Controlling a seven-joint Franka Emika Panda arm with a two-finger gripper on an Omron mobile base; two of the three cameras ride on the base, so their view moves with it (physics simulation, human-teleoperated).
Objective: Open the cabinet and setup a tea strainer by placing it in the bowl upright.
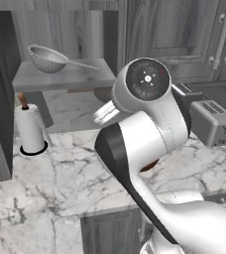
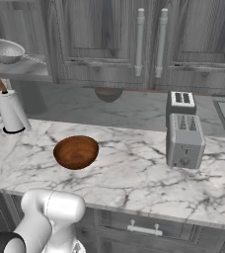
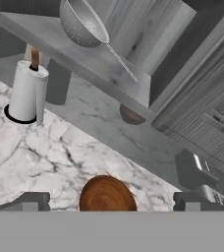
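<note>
The tea strainer (image 3: 83, 23) sits on the shelf (image 3: 84, 61) of the opened cabinet (image 1: 65, 30), up and to the left of the tool (image 3: 106, 202), whose fingers are spread wide and hold nothing. Its thin handle runs along the shelf toward the right. The bowl (image 2: 76, 151) lies on the counter (image 2: 134, 168) just under the tool. A paper-towel roll (image 1: 29, 129) stands below the shelf, a toaster (image 2: 184, 141) well off right; nothing blocks the reach
</note>
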